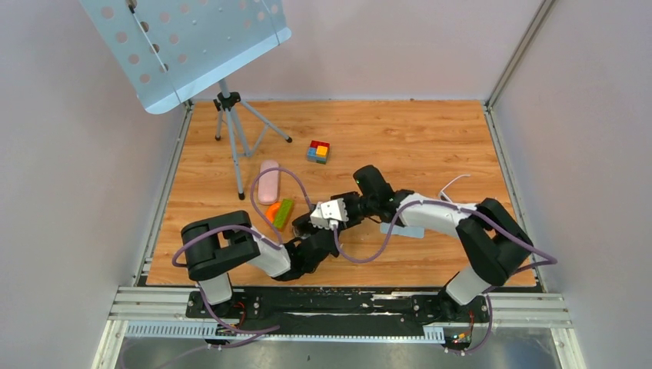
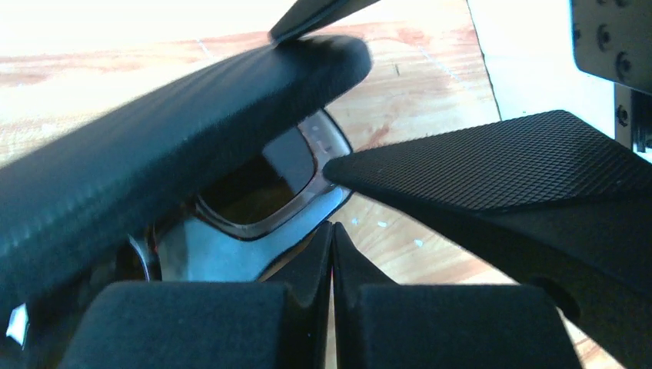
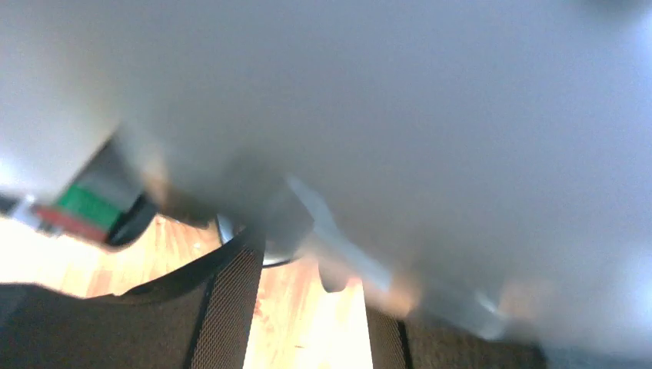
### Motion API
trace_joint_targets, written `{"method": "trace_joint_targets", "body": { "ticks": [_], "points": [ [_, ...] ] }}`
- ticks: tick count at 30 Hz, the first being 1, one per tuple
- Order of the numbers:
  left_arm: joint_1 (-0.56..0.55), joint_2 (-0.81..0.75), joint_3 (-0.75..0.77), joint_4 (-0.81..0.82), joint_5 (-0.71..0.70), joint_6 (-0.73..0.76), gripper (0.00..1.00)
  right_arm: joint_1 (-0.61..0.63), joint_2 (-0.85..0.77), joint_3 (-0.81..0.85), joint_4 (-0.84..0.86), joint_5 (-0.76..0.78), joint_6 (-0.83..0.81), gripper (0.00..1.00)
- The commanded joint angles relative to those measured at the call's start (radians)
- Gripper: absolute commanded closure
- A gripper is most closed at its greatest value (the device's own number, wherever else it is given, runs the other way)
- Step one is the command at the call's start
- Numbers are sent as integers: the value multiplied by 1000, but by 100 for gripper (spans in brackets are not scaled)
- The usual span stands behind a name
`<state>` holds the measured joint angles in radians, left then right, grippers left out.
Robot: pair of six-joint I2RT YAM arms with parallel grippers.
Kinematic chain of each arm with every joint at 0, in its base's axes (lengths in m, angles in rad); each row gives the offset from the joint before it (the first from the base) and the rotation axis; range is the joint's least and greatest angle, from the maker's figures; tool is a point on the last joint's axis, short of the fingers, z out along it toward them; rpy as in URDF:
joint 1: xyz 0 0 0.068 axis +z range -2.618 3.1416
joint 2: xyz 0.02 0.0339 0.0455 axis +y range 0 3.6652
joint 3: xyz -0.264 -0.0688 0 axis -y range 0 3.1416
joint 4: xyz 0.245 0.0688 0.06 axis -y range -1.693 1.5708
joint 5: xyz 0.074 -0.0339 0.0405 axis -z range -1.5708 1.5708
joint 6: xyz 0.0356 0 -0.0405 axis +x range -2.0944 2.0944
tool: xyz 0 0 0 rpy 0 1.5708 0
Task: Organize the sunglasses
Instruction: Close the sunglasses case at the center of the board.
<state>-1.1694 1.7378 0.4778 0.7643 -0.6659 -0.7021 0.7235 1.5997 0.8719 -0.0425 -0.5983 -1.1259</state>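
Observation:
In the left wrist view the sunglasses [image 2: 265,184] show one brownish lens and a thin dark frame. They lie under the raised lid of the black textured case [image 2: 169,131], over a light blue lining. My left gripper [image 2: 332,234] is shut, its tips at the case's near edge; I cannot tell whether it pinches anything. A finger of my right gripper [image 2: 492,165] touches the frame's rim with its tip. In the right wrist view my right gripper [image 3: 307,269] is open over wood. From above, both grippers meet [image 1: 321,229] and hide the sunglasses.
A pink case [image 1: 268,181] lies left of the grippers, with orange and green blocks [image 1: 281,212] beside it. A coloured cube [image 1: 318,151] sits farther back. A light blue cloth [image 1: 404,229] lies under the right arm. A music stand tripod [image 1: 231,131] stands back left.

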Motion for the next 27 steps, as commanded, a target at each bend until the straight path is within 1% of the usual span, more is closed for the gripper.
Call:
{"method": "trace_joint_targets", "body": {
  "ticks": [1, 3, 5, 10, 13, 15, 18, 20, 22, 24, 27],
  "points": [
    [34, -20, -46, 127, -71, 27, 100, 150, -54, -292, 99, 132, 15, 49],
    [37, -20, -69, 178, -59, 39, 100, 179, -60, -356, 190, 173, -9, 48],
    [38, -23, -87, 212, -42, 59, 100, 196, -50, -386, 242, 205, -28, 46],
    [43, -42, -115, 226, -9, 69, 100, 234, -39, -366, 208, 265, -46, 41],
    [43, -82, -123, 222, 34, 77, 100, 240, -100, -356, 221, 355, 13, 40],
    [42, -138, -124, 182, 83, 78, 98, 224, -136, -318, 165, 388, 37, 41],
    [31, -266, -114, 23, 131, 56, 91, 156, -188, -260, 31, 350, 33, 42],
    [19, -352, -83, -191, 142, 43, 85, 111, -215, -215, -81, 302, 37, 42],
    [1, -430, -41, -355, 146, 62, 77, 64, -258, -183, -160, 258, 57, 42],
    [-32, -518, -2, -496, 110, 106, 70, 11, -304, -153, -228, 213, 100, 42],
    [-41, -639, 53, -706, 46, 140, 60, -63, -388, -118, -286, 161, 198, 42]
  ]
}}
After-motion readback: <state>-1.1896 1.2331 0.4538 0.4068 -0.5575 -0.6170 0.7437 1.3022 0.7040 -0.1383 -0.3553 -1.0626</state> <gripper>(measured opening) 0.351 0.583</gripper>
